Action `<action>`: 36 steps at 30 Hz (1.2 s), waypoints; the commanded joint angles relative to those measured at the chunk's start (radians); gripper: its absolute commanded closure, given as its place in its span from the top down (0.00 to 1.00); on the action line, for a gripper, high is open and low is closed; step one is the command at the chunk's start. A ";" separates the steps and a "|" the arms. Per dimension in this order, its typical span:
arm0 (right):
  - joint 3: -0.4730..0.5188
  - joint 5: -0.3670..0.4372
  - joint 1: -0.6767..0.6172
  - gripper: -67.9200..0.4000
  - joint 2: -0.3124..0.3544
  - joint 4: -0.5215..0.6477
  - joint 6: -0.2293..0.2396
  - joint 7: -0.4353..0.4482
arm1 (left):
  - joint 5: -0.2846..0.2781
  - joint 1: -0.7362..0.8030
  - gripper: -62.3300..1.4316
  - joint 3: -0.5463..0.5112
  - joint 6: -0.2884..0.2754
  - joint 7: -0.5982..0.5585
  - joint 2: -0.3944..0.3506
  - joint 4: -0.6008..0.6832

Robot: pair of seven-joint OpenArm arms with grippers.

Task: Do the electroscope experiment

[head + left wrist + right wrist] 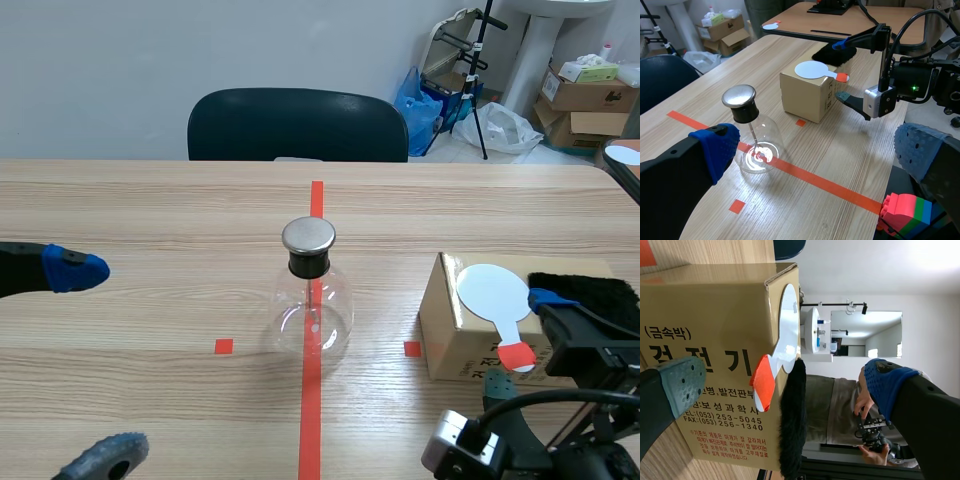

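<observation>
— How is the light?
— Bright and even across the table (150, 220). The electroscope (312, 300), centre of the scene view, throws only a faint, soft shadow at its foot.
— Any glare?
— A pale sheen on its metal cap (308, 235), and white glints curl inside the glass bulb (760, 150) in the left wrist view. In the right wrist view the wall (880, 275) beyond the cardboard box (715, 340) is washed out white.
</observation>
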 commanded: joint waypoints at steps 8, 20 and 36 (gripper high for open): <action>0.001 0.003 0.001 1.00 0.006 0.004 -0.061 0.000 | -0.010 0.005 1.00 0.003 -0.001 -0.014 0.005 0.005; 0.002 0.003 0.001 1.00 0.006 0.004 -0.061 -0.008 | -0.010 0.005 1.00 0.003 -0.001 -0.014 0.005 0.005; 0.002 0.003 0.001 1.00 0.006 0.004 0.001 -0.008 | -0.010 0.005 1.00 0.003 -0.001 -0.014 0.005 0.005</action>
